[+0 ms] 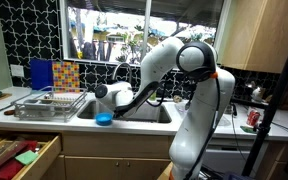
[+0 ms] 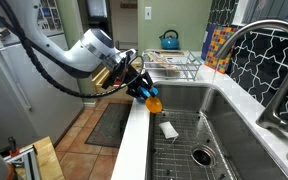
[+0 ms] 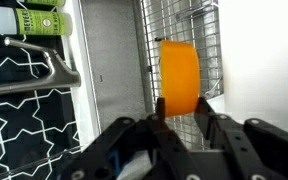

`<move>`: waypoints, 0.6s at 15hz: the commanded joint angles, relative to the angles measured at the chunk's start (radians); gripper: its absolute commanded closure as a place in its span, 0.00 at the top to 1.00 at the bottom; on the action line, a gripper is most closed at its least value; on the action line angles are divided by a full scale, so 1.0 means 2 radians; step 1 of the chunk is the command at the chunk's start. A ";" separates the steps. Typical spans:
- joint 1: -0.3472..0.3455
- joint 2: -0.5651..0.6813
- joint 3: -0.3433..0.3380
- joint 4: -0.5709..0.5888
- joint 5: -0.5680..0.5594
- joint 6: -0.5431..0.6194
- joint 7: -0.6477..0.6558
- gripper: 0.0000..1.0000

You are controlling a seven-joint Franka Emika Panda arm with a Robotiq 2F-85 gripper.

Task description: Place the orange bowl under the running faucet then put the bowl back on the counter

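My gripper (image 3: 181,108) is shut on the orange bowl (image 3: 179,75), which is tipped on edge between the fingers. In an exterior view the gripper (image 2: 142,90) holds the orange bowl (image 2: 153,101) over the near rim of the sink, just above the pale counter (image 2: 134,140) edge. The arched metal faucet (image 2: 274,55) stands at the far side of the basin, well apart from the bowl. In the wrist view the faucet (image 3: 34,65) lies to the left. I cannot tell whether water is running.
A wire grid (image 2: 184,145) covers the sink floor, with a small white object (image 2: 170,129) on it. A blue bowl (image 1: 105,119) sits on the counter's front edge. A dish rack (image 1: 49,103) stands beside the sink. A green bottle (image 3: 29,20) stands beside the faucet.
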 commanded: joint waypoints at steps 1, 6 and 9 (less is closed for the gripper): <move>0.008 -0.046 0.003 -0.049 0.007 0.019 0.004 0.10; 0.017 -0.068 0.007 -0.079 0.011 0.032 -0.005 0.10; 0.020 -0.076 0.010 -0.091 0.001 0.041 0.002 0.10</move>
